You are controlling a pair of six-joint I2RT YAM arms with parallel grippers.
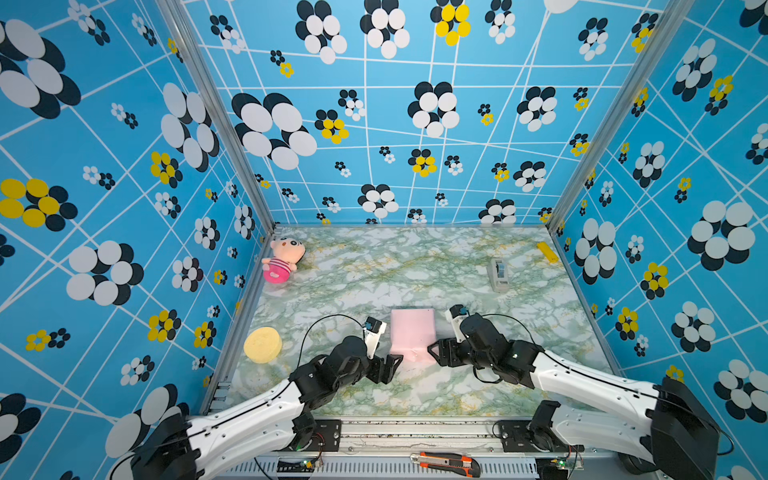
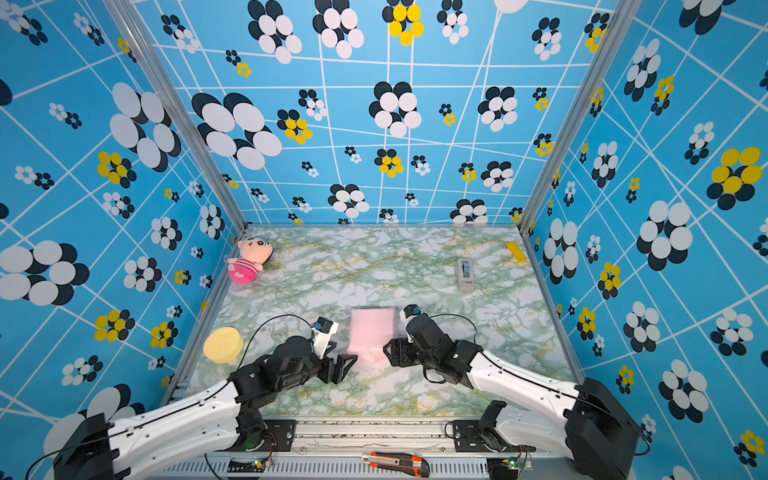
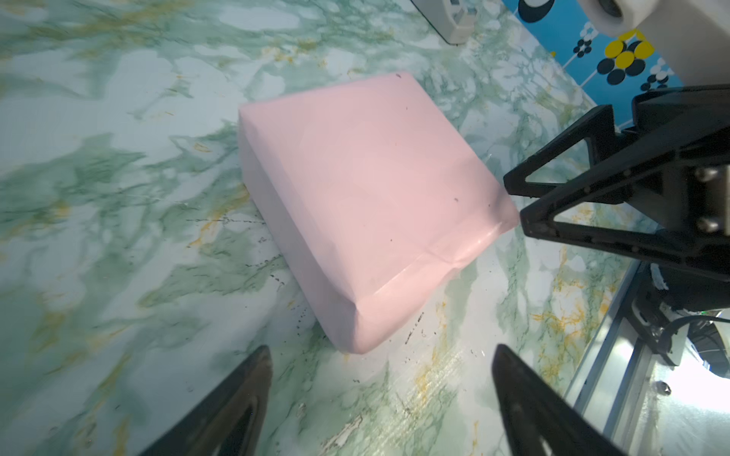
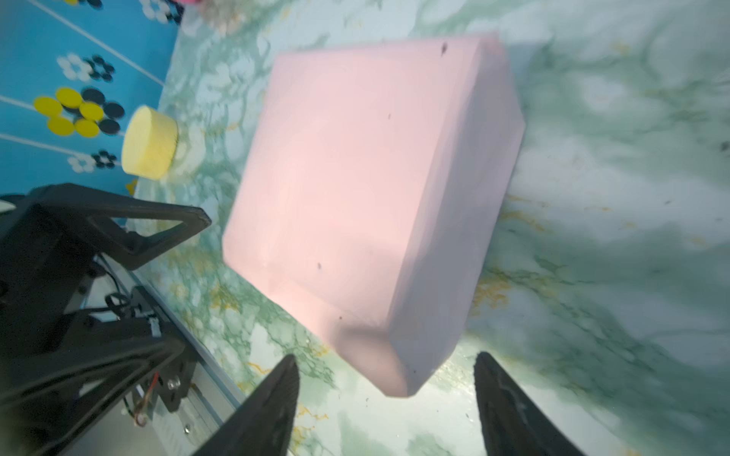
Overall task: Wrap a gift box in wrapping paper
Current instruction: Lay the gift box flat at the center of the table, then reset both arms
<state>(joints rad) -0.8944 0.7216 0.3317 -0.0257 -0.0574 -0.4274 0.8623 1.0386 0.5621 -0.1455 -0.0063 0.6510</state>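
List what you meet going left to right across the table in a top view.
In order: yellow sponge → left end effector → pink paper parcel → right end effector → tape dispenser → yellow block. The doll overlaps the sponge's span, so it is left out.

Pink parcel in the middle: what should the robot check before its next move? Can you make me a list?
1. Wrapping paper hides the gift box, no black showing: ok.
2. Paper's near end taped down: cannot tell.
3. Left gripper, jaws open and holding nothing: ok.
4. Right gripper, jaws open and holding nothing: ok.
5. Tape dispenser in plain sight on the marble table, far right: ok.
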